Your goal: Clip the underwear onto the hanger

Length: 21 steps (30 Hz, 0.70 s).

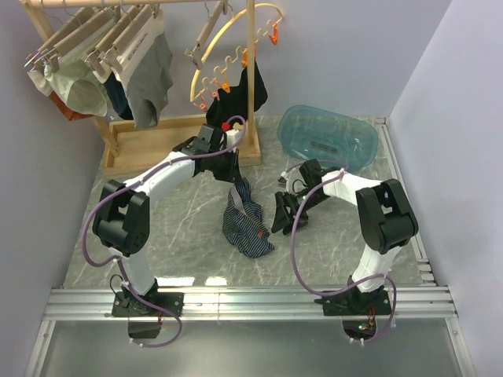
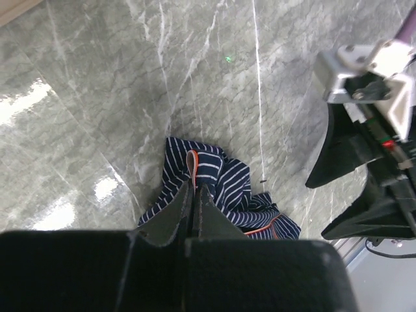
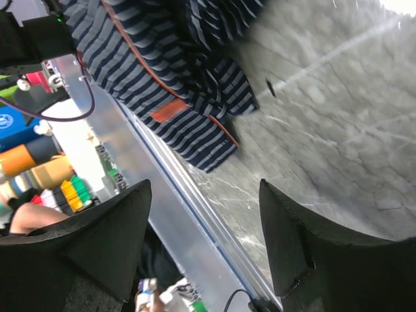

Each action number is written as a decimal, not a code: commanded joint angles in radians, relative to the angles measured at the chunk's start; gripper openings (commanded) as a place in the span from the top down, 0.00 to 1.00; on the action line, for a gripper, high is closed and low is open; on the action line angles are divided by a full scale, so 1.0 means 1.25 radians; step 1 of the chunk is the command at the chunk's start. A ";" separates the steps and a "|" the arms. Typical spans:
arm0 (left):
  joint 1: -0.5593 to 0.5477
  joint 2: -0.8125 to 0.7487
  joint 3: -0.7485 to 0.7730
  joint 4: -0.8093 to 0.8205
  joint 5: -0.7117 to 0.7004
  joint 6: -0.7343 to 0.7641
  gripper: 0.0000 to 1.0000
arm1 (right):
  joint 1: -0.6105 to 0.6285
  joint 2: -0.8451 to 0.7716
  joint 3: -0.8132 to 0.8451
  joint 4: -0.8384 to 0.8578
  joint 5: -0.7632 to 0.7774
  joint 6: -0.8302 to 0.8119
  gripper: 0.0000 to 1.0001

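Found left pincer (image 2: 194, 192) clamped on small top fold of underwear (image 2: 224, 179), with bulk hanging bunched and lower end resting on worktop (image 1: 173, 236). Found right pincer (image 3: 205, 227) spread wide, holding nothing, just beside cloth. Judged slip-out likely, owing to thin pinch. Expected second grab to catch doubled layers rather than single edge, owing to bunching. Located wooden hanger (image 1: 208, 33) on rack (image 1: 251, 94) at rear, well apart; feared snag there during carry.
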 commanded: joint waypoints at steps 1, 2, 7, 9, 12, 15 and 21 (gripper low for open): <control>0.016 -0.027 0.034 0.020 0.022 -0.019 1.00 | 0.005 0.016 -0.012 0.009 -0.034 0.016 0.26; 0.017 -0.025 0.036 0.020 0.022 -0.018 1.00 | 0.010 0.023 -0.021 0.011 -0.042 0.022 0.26; 0.022 -0.020 0.047 0.018 0.025 -0.022 1.00 | 0.028 0.054 -0.039 0.040 -0.063 0.055 0.27; 0.025 -0.022 0.045 0.022 0.027 -0.025 1.00 | 0.030 0.081 -0.037 0.059 -0.076 0.078 0.27; 0.025 -0.023 0.041 0.022 0.029 -0.025 1.00 | 0.039 0.123 -0.014 0.059 -0.093 0.085 0.28; 0.025 -0.024 0.035 0.025 0.032 -0.030 1.00 | 0.041 0.157 0.004 0.076 -0.115 0.105 0.33; 0.027 -0.022 0.020 0.027 0.046 -0.047 1.00 | 0.035 0.185 0.034 0.133 -0.156 0.158 0.64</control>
